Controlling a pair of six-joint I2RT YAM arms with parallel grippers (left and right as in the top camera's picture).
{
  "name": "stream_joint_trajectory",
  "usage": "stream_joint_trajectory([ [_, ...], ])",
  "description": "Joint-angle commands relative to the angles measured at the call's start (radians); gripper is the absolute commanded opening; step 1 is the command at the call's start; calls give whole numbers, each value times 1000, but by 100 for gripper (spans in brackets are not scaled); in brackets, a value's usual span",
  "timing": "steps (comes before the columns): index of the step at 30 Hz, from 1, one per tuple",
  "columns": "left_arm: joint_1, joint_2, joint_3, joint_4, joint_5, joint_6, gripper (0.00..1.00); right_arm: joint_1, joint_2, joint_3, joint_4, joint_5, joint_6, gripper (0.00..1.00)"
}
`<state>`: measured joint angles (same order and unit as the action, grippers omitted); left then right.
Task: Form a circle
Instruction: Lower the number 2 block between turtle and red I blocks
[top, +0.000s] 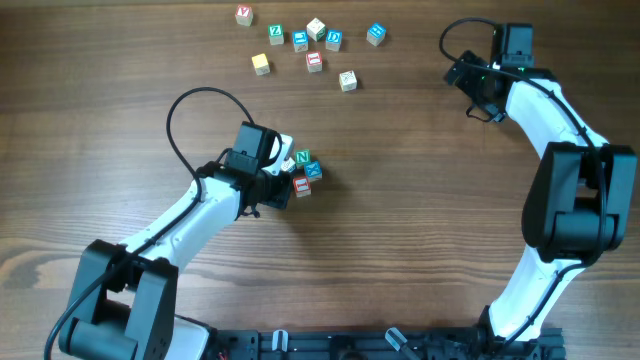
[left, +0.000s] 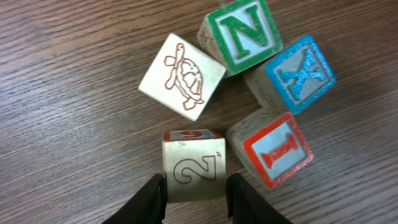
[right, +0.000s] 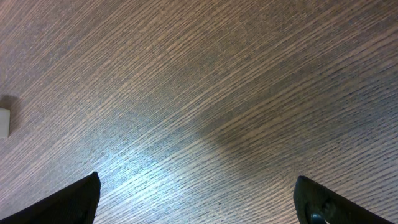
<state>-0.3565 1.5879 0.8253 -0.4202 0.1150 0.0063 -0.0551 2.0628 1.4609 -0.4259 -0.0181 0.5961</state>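
Wood-grain worktop (top: 420, 210), brown all over. The circle (top: 305, 170) sits left of centre, right at the tip of my left arm (top: 200, 215).

Five cubes in it, from my left wrist view:
- green N cube (left: 245, 34) at the top
- blue cube (left: 300, 73) touching it on the right
- red cube (left: 278, 151) below the blue one
- turtle cube (left: 182, 76) on the left, one corner up against the N cube
- 2 cube (left: 193, 169) at the bottom, clear gap between it and the turtle cube

Small bare patch of wood in the middle of the ring. 2 cube and red cube are very close; can't tell if they touch.

Left jaws: partly closed, fingers (left: 152, 199) against opposite sides of the 2 cube, gripping it.

Right jaws: spread wide, nothing between them, over bare wood at the far right, well apart from the circle.

Loose cubes (top: 310, 45) are scattered near the far edge, separate from the ring. Pale object (right: 3, 122) at the left edge of my right wrist view; can't tell what it is.
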Motion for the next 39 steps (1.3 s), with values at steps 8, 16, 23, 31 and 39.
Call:
stream_joint_trajectory([
  [8,-2,15,-5,5,68,13,34,2,17,-4,0,10,-13,100],
  [16,-2,15,-6,-7,67,16,43,2,17,-4,0,10,-13,100],
  [23,-2,16,-8,-17,30,16,38,2,17,-4,0,10,-13,99],
  [31,-2,16,-8,-17,-71,16,43,2,17,-4,0,10,-13,100],
  [39,0,16,-8,-16,-81,16,45,2,17,-4,0,10,-13,100],
])
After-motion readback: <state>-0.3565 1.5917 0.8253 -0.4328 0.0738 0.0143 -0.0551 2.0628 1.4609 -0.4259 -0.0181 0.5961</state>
